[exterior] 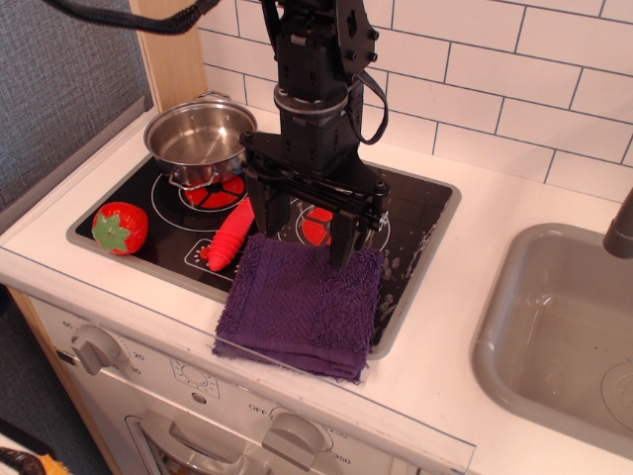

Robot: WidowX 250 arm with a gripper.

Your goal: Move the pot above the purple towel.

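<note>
The shiny steel pot (201,140) stands upright and empty at the back left corner of the black stovetop (415,213). The dark purple towel (302,305) lies folded at the stove's front right, overhanging the front edge. My black gripper (305,233) hangs open just above the towel's far edge, its two fingers (346,242) spread wide with nothing between them. It is to the right of and nearer than the pot, apart from it.
A red-handled spoon (230,237) lies on the stove just left of the towel. A toy strawberry (120,228) sits at the stove's front left. A grey sink (559,327) is at the right, with a tiled wall behind and knobs (96,346) below.
</note>
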